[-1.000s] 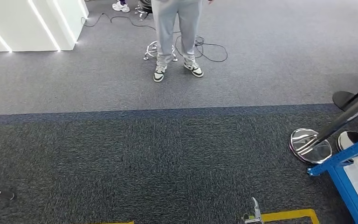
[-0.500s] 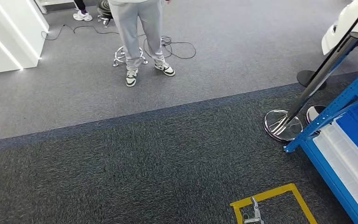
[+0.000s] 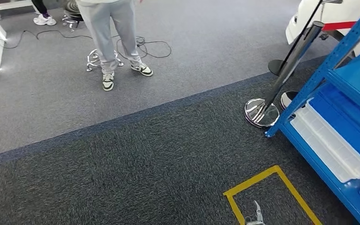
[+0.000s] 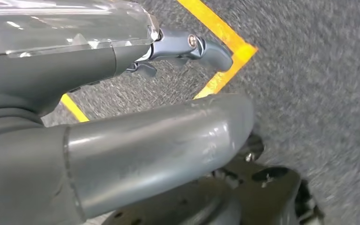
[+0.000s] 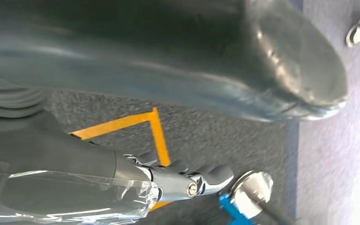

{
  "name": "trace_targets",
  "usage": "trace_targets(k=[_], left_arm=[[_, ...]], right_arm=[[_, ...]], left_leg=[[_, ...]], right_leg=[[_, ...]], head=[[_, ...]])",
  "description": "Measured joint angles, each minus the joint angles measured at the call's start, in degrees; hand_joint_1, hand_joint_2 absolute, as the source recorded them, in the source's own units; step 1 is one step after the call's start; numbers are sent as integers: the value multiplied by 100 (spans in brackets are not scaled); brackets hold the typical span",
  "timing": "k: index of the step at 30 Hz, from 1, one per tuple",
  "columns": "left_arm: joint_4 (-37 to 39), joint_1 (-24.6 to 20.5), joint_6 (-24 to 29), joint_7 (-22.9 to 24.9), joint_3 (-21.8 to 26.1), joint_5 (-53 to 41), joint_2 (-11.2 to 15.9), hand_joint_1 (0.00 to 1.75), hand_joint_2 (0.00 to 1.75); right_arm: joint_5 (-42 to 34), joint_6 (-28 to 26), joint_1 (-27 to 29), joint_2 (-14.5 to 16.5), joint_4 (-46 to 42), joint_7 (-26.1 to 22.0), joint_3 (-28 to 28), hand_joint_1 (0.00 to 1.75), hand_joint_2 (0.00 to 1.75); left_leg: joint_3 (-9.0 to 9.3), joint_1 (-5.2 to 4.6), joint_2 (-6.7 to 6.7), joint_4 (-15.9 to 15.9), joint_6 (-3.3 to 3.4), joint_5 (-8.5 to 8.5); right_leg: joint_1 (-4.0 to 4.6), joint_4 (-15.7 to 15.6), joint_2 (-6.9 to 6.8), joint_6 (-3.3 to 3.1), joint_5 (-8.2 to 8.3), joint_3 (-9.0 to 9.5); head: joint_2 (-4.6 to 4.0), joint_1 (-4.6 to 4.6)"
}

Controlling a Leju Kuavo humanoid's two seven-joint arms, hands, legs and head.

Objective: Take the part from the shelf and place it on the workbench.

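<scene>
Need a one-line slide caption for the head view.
Blue shelf at right, yellow floor marking ahead, a person standing beyond.

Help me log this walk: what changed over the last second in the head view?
The camera turned toward the blue shelf, so the whole scene shifted: shelf and yellow floor marking came further into view, while the standing person slid left in the picture. Neither hand has taken anything.

Person in grey trousers [image 3: 108, 28] beside stool base [image 3: 93, 58], chrome stanchion base [image 3: 261, 112], yellow tape square [image 3: 272, 194] on carpet.
</scene>
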Motion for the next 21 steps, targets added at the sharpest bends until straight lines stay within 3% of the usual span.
trace_targets(k=[1,2,3,4,6,7,9,10,11,13,15,16,17,18,19,21], left_arm=[[0,3,5,31,-26,-30,-4,0,0],[0,-1,5,38,-49,-42,-9,0,0],[0,-9,7,44,-69,-57,-14,0,0],[0,-15,14,54,-87,-78,-22,0,0],[0,-27,72,84,-118,-114,-38,0,0],[0,-32,125,99,-132,-121,-45,0,0],[0,-49,252,115,-154,-109,-53,0,0],[0,-62,315,109,-160,-95,-56,0,0],[0,-72,365,99,-164,-80,-57,0,0],[0,-77,438,79,-171,-41,-57,0,0],[0,-60,481,73,-175,-4,-57,0,0],[0,-51,502,73,-177,9,-57,0,0],[0,-48,520,73,-177,17,-57,0,0],[0,-49,546,71,-177,28,-57,0,0],[0,-52,569,67,-177,41,-57,0,0],[0,-56,608,61,-176,68,-58,0,0]], right_arm=[[3,12,4,0,0,16,-16,0,0],[4,16,10,0,0,25,-27,0,0],[8,19,15,0,0,31,-38,0,0],[11,20,11,0,-2,35,-49,0,0],[20,28,-14,0,-6,42,-68,0,0],[22,36,-24,0,-9,46,-82,0,0],[25,50,-12,0,-13,56,-129,0,0],[25,56,4,0,-15,61,-155,0,0],[22,58,17,0,-18,67,-176,0,0],[18,67,25,4,-21,75,-195,0,0],[11,75,26,10,-21,82,-209,0,0],[7,76,32,13,-22,87,-223,0,0],[2,76,40,13,-22,93,-243,0,0],[-3,74,49,13,-22,100,-264,0,0],[-6,71,56,13,-22,105,-278,0,0],[-11,63,61,14,-37,113,-292,0,0]], left_leg=[[-26,-38,165,-4,34,14],[-24,-56,245,-3,37,11],[-12,-70,320,-3,38,4],[4,-79,390,-3,36,-6],[32,-107,529,7,7,-36],[41,-114,597,8,-13,-46],[65,-122,698,2,-65,-64],[74,-119,612,23,-104,-90],[48,-108,445,115,-146,-168],[-160,-59,39,625,-225,-478],[-468,-4,-88,1307,-282,-777],[-543,20,-97,1468,-305,-786],[-527,43,-104,1426,-325,-683],[-416,68,-141,1176,-343,-487],[-258,101,-263,809,-357,-283],[-15,137,-543,220,-360,-76]], right_leg=[[17,362,-202,-16,-182,-137],[30,251,-225,-37,-85,-40],[56,-74,-283,-74,87,171],[101,-490,-436,-132,232,421],[192,-1108,-699,-249,402,759],[227,-1223,-757,-292,407,805],[221,-1267,-614,-339,447,801],[194,-1298,-546,-356,473,811],[161,-1329,-474,-376,502,820],[116,-1355,-331,-404,539,814],[101,-1346,-160,-416,553,793],[93,-1335,-68,-411,557,787],[82,-1320,26,-399,559,784],[69,-1299,117,-381,556,782],[55,-1271,200,-355,548,772],[46,-1198,351,-275,535,715]], head=[[0,22],[0,22],[0,22],[0,23],[0,21],[0,20],[0,23],[0,21],[0,17],[0,7],[0,5],[0,5],[0,5],[0,5],[0,4],[0,-2]])
